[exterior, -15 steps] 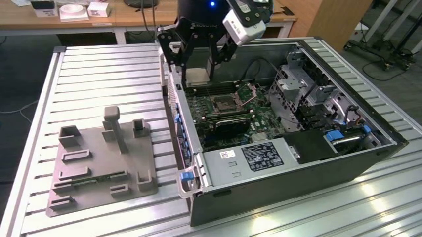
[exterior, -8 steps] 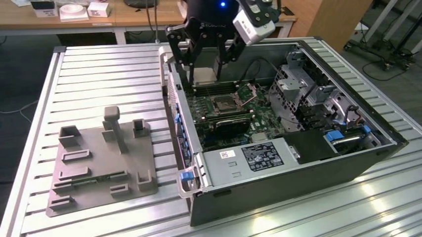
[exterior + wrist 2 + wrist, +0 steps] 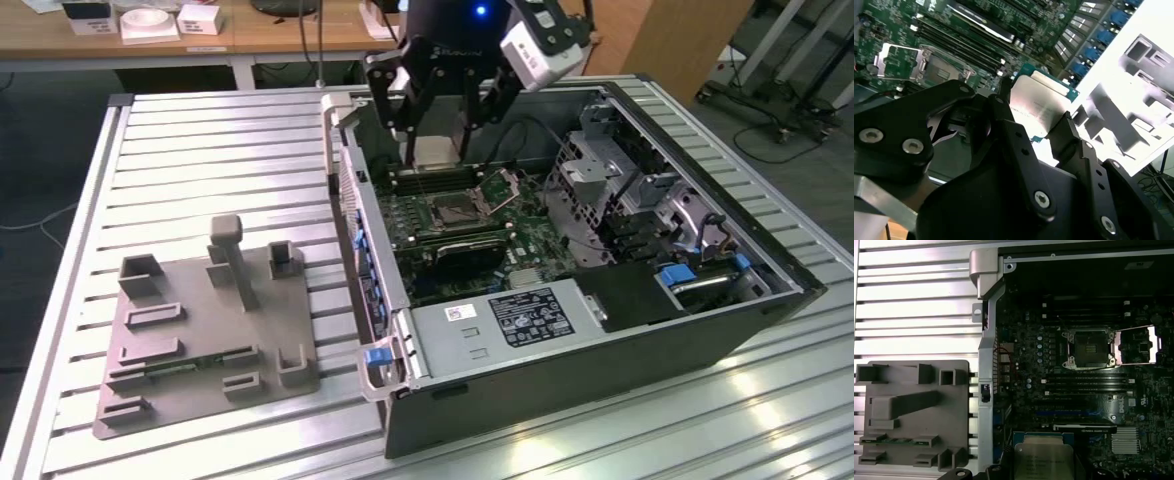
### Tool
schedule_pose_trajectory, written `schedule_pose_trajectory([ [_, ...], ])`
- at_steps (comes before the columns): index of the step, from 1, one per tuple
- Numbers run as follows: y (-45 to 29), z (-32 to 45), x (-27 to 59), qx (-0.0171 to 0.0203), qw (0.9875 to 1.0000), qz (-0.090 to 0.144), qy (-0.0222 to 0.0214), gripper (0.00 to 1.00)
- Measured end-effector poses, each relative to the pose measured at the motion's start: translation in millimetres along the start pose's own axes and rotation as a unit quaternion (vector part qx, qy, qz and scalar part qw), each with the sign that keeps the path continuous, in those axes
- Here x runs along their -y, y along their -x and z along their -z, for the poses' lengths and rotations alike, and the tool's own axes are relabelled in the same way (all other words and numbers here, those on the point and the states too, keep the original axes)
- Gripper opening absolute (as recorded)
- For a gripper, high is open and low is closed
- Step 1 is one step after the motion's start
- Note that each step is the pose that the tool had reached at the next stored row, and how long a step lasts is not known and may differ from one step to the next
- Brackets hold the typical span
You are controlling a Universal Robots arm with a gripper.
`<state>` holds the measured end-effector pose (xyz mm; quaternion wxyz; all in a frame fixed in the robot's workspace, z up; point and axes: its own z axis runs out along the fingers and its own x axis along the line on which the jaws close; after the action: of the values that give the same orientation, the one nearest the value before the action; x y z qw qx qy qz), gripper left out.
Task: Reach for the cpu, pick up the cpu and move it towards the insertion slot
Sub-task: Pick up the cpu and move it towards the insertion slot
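Gripper (image 3: 1036,125) is clamped on the cpu (image 3: 1041,102) by opposite edges (light, stiff, fragile underside), held above the board, insertion slot (image 3: 1090,347) open nearby.

Grey fixture (image 3: 200,330) beside open computer case (image 3: 587,330).
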<state>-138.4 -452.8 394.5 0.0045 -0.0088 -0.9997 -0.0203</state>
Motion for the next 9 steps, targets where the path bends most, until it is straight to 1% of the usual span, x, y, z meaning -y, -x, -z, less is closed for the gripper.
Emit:
schedule_pose_trajectory([
  [5, 12.3, -0.5, -0.2, 0.0, 1.0, 0.0, 0.0, 0.55],
  [6, 13.4, -0.5, -0.2, 0.0, 1.0, 0.0, 0.0, 0.55],
  [9, 13.4, -0.5, -0.2, 0.0, 1.0, 0.0, 0.0, 0.55],
])
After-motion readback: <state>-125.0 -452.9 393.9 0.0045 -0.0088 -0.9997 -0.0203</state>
